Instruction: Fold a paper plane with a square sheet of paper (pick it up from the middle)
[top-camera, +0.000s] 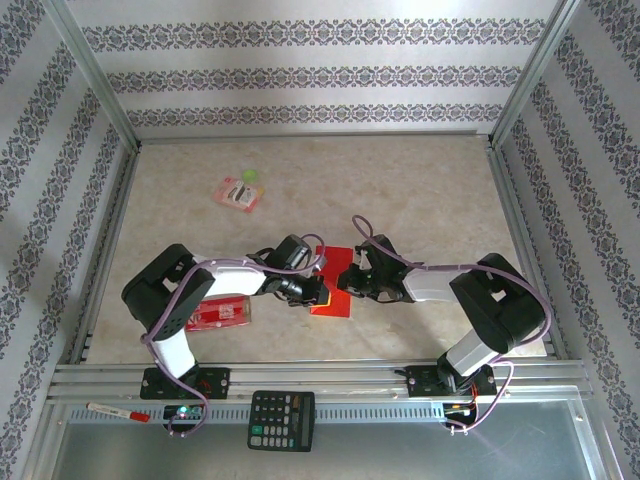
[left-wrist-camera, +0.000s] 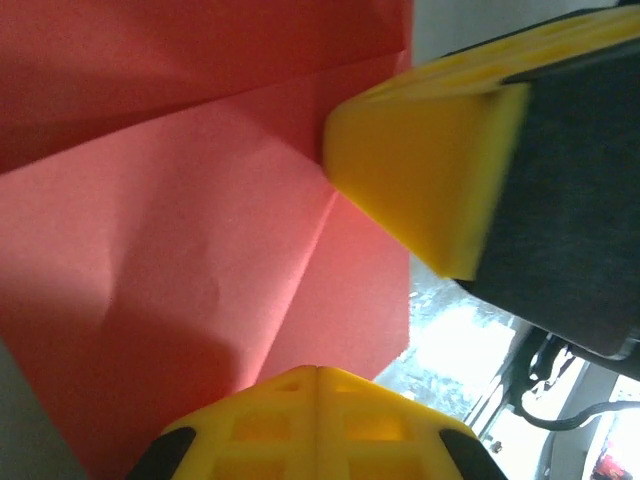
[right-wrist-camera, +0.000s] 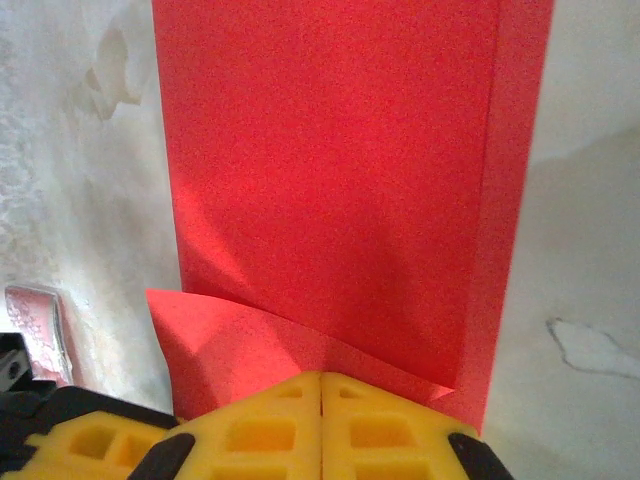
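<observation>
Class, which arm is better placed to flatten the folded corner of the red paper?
Probably right: the right gripper, shut, sits at the folded flap of the red paper; the left gripper, also shut, points at a crease.

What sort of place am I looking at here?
Probably a robot test booth: left arm and right arm bolted to a metal rail, a tabletop walled in by patterned panels, red paper between them.

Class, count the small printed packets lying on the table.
2: far packet at the back left; near packet by the left arm. The arms might hide more.
</observation>
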